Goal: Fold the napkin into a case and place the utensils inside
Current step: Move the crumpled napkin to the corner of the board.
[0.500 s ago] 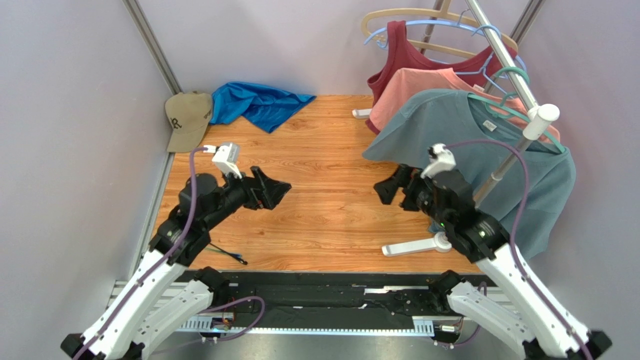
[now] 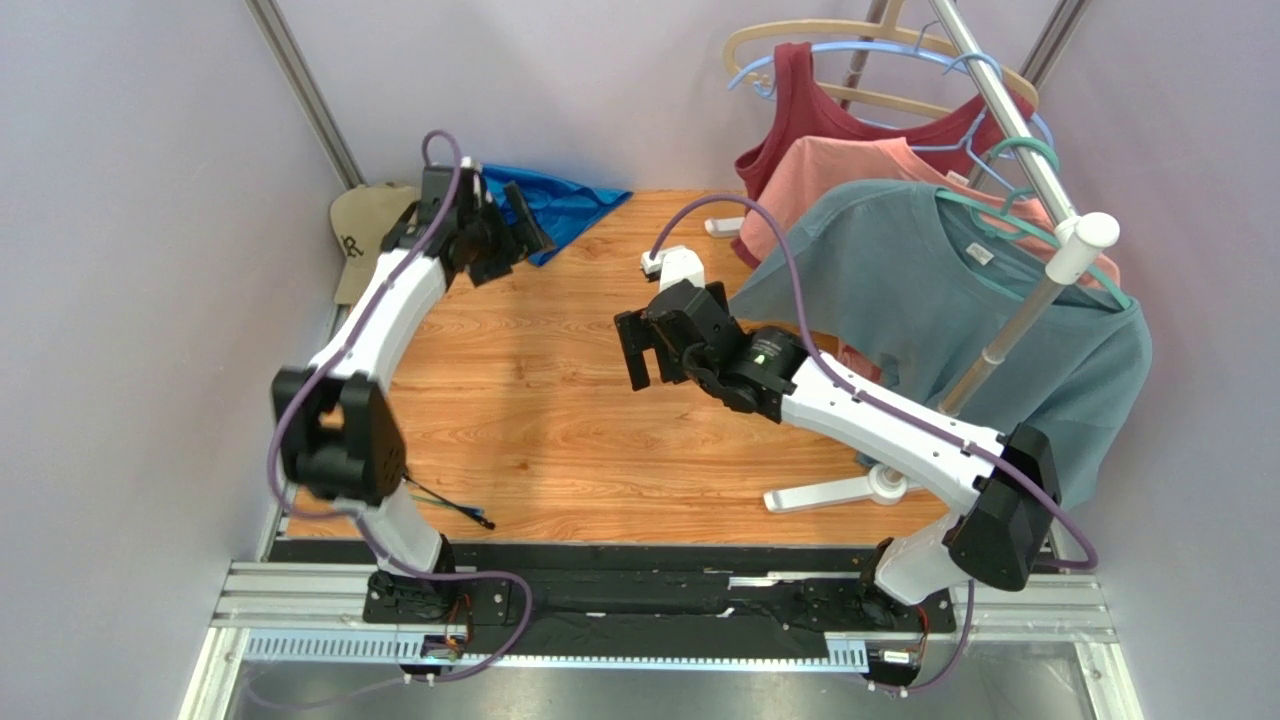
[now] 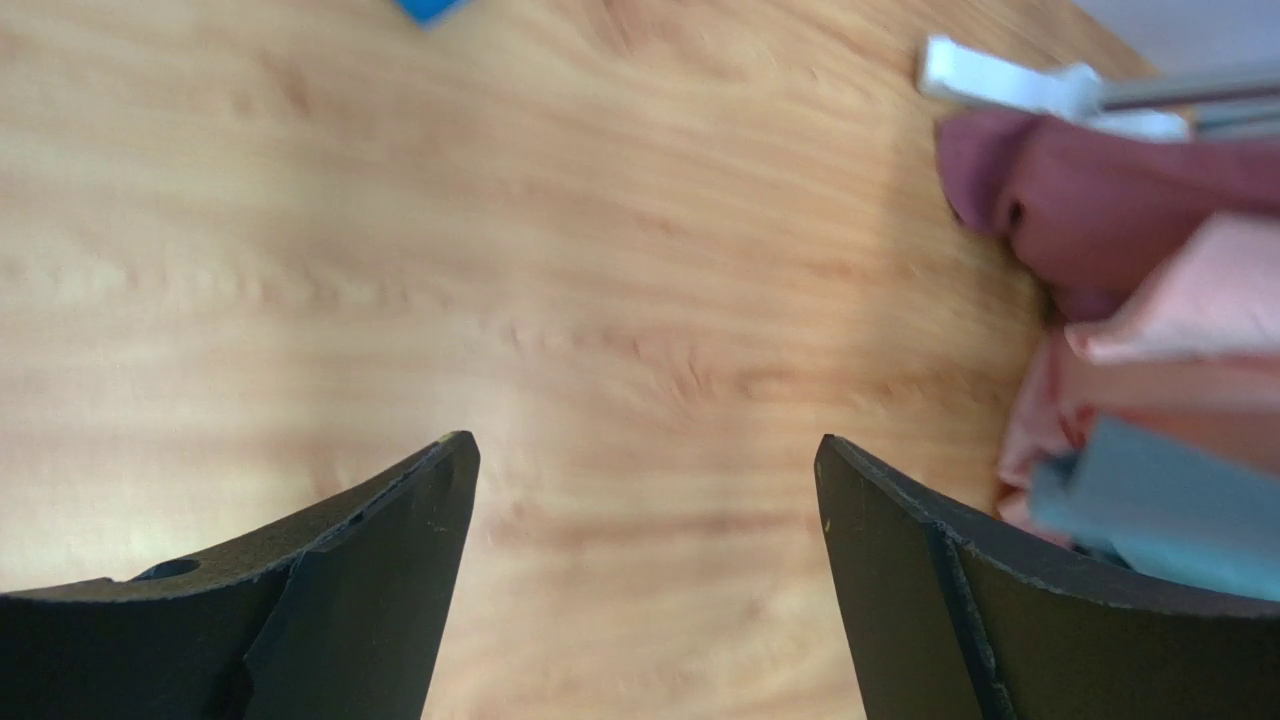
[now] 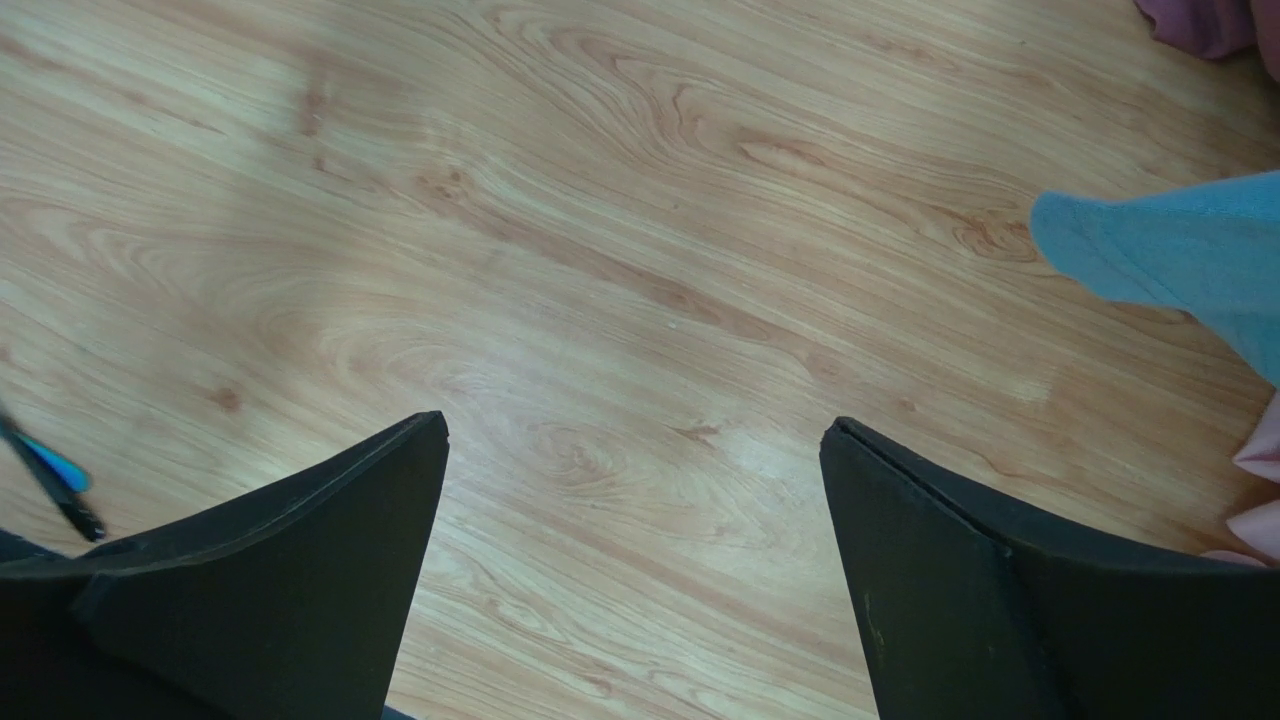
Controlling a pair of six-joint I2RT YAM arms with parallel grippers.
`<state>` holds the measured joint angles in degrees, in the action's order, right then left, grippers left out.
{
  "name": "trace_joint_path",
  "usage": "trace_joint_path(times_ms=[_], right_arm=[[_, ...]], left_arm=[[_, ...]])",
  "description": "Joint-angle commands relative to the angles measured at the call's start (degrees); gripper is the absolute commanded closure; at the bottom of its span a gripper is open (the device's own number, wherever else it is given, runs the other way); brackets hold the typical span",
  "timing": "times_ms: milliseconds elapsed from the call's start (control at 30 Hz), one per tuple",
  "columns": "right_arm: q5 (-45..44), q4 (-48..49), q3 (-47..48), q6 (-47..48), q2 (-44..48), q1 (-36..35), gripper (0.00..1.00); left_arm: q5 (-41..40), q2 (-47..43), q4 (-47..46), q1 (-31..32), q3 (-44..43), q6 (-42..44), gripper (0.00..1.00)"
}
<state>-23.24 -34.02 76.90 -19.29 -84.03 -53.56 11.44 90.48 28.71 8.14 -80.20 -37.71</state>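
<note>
1. Both left gripper and right gripper are seen spread wide, empty.
2. The napkin is seen crumpled far-left, just beside the left gripper.
3. The utensils are laid at the near edge, close together.

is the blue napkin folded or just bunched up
Bunched up: the napkin lies in a rumpled heap, partly hidden behind the left gripper.
</note>
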Motion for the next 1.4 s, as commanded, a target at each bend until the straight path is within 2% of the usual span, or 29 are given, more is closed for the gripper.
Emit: trace_joint_path(times_ms=[0,100,167,267,467,567,633,700,767,800,833,867,933,967,1033,1100,1133,1167,1233,1267,1367], right_arm=[[-3.7,-0.2,1.9,3.3,1.2,0.1,0.0],[-3.6,0.6,-1.8,3.0,4.6,0.3,0.0],[-3.1,1.4,-5.5,2.9,6.8,0.6,0.0],[-2.9,2.7,-9.8,2.6,10.7,0.7,0.0],[-2.9,5.3,-14.5,3.6,16.3,1.2,0.0],[-2.9,5.8,-15.5,4.4,17.8,1.2,0.0],[-3.2,6.0,-15.9,4.7,18.3,1.3,0.0],[-3.4,6.1,-16.1,5.1,18.7,1.3,0.0],[-3.9,6.4,-16.3,5.4,18.3,1.4,0.0],[-4.0,6.5,-16.3,5.7,18.0,1.4,0.0],[-4.1,6.4,-15.8,5.8,17.6,1.4,0.0],[-4.2,6.1,-15.5,5.9,17.1,1.4,0.0],[-4.7,5.9,-14.6,6.1,15.5,1.7,0.0],[-4.8,5.8,-13.5,6.1,14.7,2.0,0.0],[-4.0,5.3,-11.5,5.9,11.4,3.5,0.0],[-2.7,3.5,-7.1,6.0,8.7,4.9,0.0],[-1.2,3.1,-5.6,6.2,6.0,6.3,0.0],[-0.6,2.2,-2.1,6.3,4.3,7.0,0.0],[0.9,2.1,0.7,6.8,0.4,8.6,0.0],[1.3,2.6,1.8,7.1,-0.9,9.1,0.0],[2.2,4.3,5.7,8.9,-6.0,9.8,0.0]], left_arm=[[-6.0,18.8,8.6,-0.1,-20.7,4.8,0.07],[-8.2,30.4,9.9,-0.3,-30.8,3.5,0.06],[-8.0,36.4,9.4,-1.5,-34.2,0.4,0.07],[-6.3,40.7,5.5,-2.7,-35.8,-6.4,0.11],[-10.6,46.1,1.1,-3.3,-36.0,-17.8,0.14],[-9.7,48.6,-1.4,-4.4,-35.3,-22.9,0.17],[-8.6,50.7,-3.0,-5.0,-35.3,-25.9,0.23],[-7.5,52.1,-3.4,-5.0,-38.4,-25.2,0.32],[-6.6,53.9,-2.1,-5.0,-41.2,-26.6,0.34],[-6.2,54.4,-2.4,-5.0,-41.7,-27.1,0.38],[-4.8,55.0,-2.8,-5.0,-42.1,-26.8,0.46],[-4.1,55.2,-3.0,-5.0,-43.1,-26.2,0.67],[-1.8,54.5,-3.0,-5.0,-42.8,-23.6,0.88],[-0.9,53.9,-3.5,-4.7,-40.9,-22.8,1.0],[0.9,49.4,-4.5,-4.3,-36.9,-20.1,1.0],[0.7,43.9,-6.5,-3.0,-25.2,-18.6,1.0],[0.7,37.4,-10.6,-2.3,-20.1,-18.6,1.0],[1.0,33.8,-13.0,-1.6,-9.6,-18.8,1.0],[1.5,24.8,-15.8,0.5,-0.5,-20.0,1.0],[1.7,22.2,-15.4,1.0,6.2,-20.3,1.0],[2.0,13.1,-14.1,4.5,17.8,-21.0,1.0]])
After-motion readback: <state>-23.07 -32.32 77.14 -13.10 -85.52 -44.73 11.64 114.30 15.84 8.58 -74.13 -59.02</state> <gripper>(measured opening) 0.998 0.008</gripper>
